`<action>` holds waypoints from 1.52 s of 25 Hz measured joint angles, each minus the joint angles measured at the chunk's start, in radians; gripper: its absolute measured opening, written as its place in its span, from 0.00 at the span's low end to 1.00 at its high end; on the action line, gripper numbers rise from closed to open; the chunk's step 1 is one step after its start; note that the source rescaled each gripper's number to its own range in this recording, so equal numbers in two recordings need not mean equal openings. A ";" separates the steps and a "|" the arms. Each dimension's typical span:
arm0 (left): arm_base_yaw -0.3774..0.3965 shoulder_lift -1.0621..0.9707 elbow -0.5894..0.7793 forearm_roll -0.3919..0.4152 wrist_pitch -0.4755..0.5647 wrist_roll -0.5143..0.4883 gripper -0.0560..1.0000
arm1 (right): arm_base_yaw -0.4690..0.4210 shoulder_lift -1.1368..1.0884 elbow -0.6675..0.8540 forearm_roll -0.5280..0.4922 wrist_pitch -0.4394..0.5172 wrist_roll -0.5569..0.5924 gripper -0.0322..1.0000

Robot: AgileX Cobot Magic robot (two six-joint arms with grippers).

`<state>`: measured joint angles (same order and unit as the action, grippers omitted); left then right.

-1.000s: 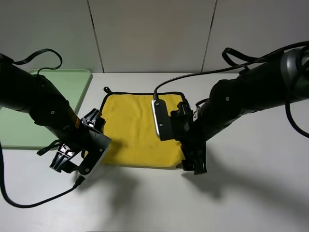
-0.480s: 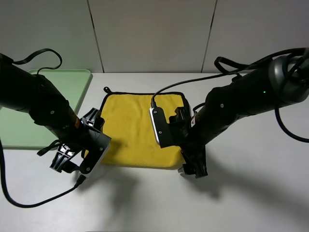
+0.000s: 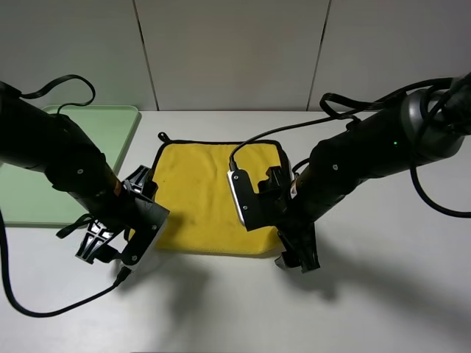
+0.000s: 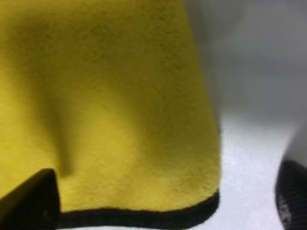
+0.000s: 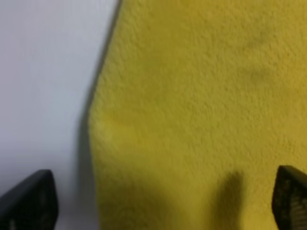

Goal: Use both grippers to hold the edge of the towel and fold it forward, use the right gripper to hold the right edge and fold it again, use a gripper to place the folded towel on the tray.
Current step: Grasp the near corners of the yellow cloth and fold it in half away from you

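Observation:
The yellow towel (image 3: 210,193) lies flat on the white table, its black loop at the far left corner. The mint-green tray (image 3: 44,165) is at the far left. My left gripper (image 3: 104,247) is low at the towel's near left corner. In the left wrist view it (image 4: 163,211) is open: one finger (image 4: 29,203) is over the cloth, the other (image 4: 292,191) over bare table, and the black-trimmed edge (image 4: 144,216) runs between them. My right gripper (image 3: 296,257) is low at the near right corner. In the right wrist view it (image 5: 158,206) is open, straddling the towel (image 5: 201,110) side edge.
The white table (image 3: 383,294) extends to the right and front of the towel. A pale panelled wall (image 3: 235,51) stands behind. Black cables trail from both arms, one looping on the table at the front left (image 3: 44,309).
My right arm has moved a little lower and nearer, settling at the towel's near right corner. The left arm and the towel have not moved.

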<state>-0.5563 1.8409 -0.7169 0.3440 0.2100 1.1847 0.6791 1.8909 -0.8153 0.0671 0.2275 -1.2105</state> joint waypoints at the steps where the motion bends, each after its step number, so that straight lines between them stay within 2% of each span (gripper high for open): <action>1: 0.000 0.001 0.000 0.000 0.001 -0.001 0.83 | 0.000 0.000 0.000 -0.026 0.000 0.016 0.94; 3: 0.000 0.002 0.000 0.000 -0.009 -0.013 0.74 | 0.000 0.000 0.000 -0.077 0.000 0.048 0.85; 5: 0.000 0.004 0.000 0.000 -0.031 -0.038 0.63 | 0.000 0.003 0.000 -0.116 0.006 0.080 0.72; 9: 0.000 0.014 0.000 0.000 -0.050 -0.095 0.34 | 0.000 0.010 0.001 -0.146 0.039 0.141 0.40; 11: 0.000 0.018 0.001 -0.003 -0.054 -0.120 0.16 | 0.000 0.012 0.001 -0.148 0.051 0.151 0.24; 14: 0.000 0.022 0.001 -0.006 -0.055 -0.136 0.07 | 0.000 0.012 0.001 -0.149 0.065 0.159 0.03; 24: 0.000 0.013 0.001 -0.007 -0.046 -0.145 0.05 | 0.000 0.012 0.001 -0.151 0.100 0.188 0.03; 33: 0.000 -0.143 0.008 -0.012 0.077 -0.163 0.05 | 0.000 -0.104 0.002 -0.149 0.176 0.219 0.03; 38: -0.001 -0.260 0.008 -0.017 0.184 -0.167 0.05 | 0.000 -0.223 0.002 -0.148 0.237 0.241 0.03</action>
<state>-0.5573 1.5813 -0.7085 0.3274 0.3945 1.0172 0.6791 1.6679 -0.8137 -0.0806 0.4647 -0.9695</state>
